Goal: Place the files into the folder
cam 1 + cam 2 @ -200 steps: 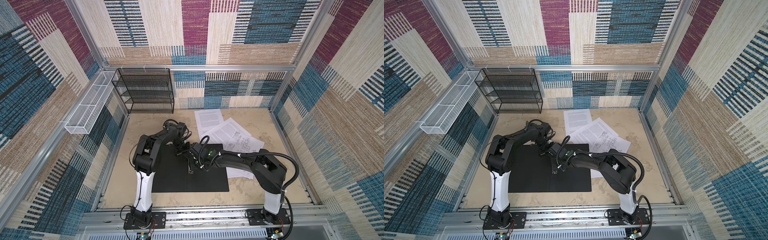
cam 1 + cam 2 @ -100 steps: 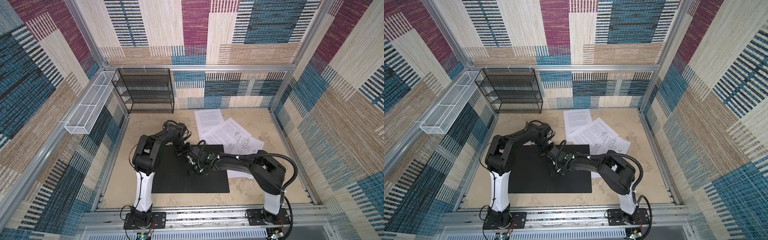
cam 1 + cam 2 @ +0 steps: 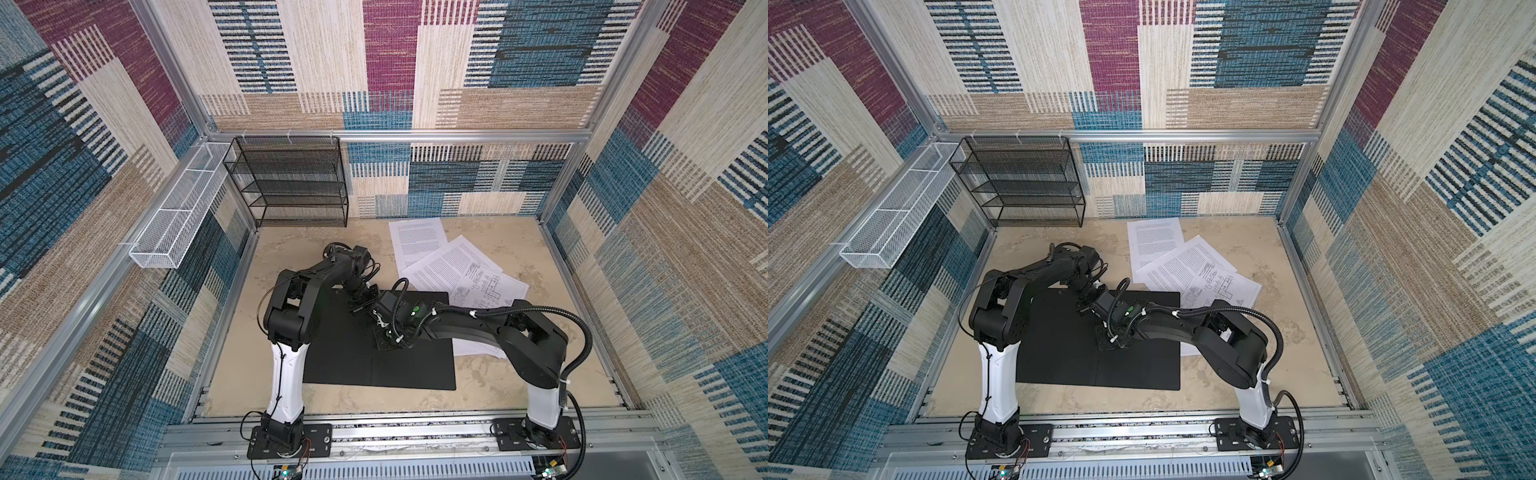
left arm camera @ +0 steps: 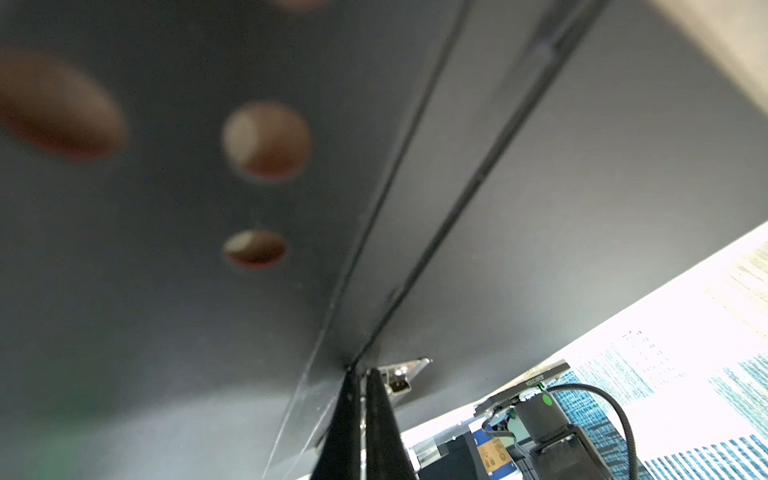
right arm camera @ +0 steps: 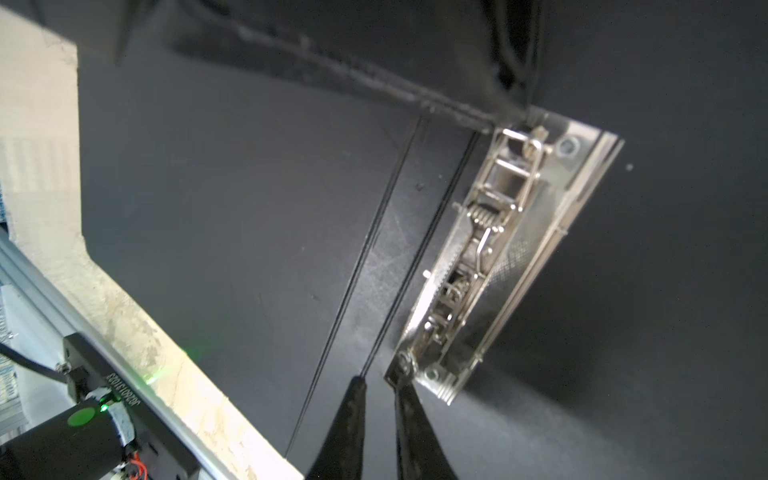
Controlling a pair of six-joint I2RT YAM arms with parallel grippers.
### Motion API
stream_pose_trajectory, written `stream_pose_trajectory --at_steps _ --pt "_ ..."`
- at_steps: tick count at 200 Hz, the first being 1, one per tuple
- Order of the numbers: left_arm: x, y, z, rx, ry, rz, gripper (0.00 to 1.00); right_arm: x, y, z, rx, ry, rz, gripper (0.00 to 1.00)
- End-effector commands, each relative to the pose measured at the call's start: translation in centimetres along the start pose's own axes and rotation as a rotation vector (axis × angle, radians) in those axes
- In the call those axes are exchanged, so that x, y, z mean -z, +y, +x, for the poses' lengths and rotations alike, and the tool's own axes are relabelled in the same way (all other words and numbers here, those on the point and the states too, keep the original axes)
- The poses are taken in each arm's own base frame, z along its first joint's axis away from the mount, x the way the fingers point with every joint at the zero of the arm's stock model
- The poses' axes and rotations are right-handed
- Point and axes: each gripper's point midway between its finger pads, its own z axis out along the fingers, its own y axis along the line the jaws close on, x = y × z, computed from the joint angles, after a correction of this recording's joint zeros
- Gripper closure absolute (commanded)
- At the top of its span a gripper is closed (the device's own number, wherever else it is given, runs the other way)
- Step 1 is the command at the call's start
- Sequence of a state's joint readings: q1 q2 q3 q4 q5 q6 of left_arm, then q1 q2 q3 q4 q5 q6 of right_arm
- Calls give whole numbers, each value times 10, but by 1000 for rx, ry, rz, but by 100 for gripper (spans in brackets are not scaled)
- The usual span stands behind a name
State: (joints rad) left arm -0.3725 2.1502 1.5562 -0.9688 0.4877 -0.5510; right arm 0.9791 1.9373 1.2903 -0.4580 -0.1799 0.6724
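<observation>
The folder point(image 3: 340, 357) was laid open, black inside up, on the table point(image 3: 498, 395) before both arms. The files point(image 3: 449, 266) were spread on the table behind and beside its right half, and none was seen inside it.

The step in hand was judged to be the opening of the metal clip bar point(image 5: 498, 257). Next its lever would have to be raised while the folder was pinned flat, before any sheet was fetched.

The left gripper point(image 4: 362, 372) was seen closed at the spine crease, with nothing between its fingers. The right gripper point(image 5: 380, 380) was narrowly parted at the bar's end; whether the lever was nipped could not be told.

In both top views the fingertips were hidden by the wrists. The clip's springs were shown in the right wrist view alone, and the cover's round holes point(image 4: 266, 141) in the left wrist view alone.
</observation>
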Motion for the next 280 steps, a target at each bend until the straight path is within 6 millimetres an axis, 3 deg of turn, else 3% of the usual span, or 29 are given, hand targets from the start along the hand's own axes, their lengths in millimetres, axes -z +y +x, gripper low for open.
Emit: stream_pose_trajectory --at_steps 1,76,133,228,280 --pt "-8 17 -8 -2 -38 -84 100 -2 0 -11 -1 -41 16 85" --pt "-10 19 -8 6 -35 -87 100 -5 -17 -11 -10 -43 103 90" --pt "-13 22 -7 14 -27 -89 100 -12 -18 -10 -5 -32 101 89" --pt "-16 30 -5 31 -25 -116 100 -18 -61 -8 -59 -53 323 93" --pt "-18 29 -5 34 -14 -106 100 18 -12 -31 -28 -128 145 88"
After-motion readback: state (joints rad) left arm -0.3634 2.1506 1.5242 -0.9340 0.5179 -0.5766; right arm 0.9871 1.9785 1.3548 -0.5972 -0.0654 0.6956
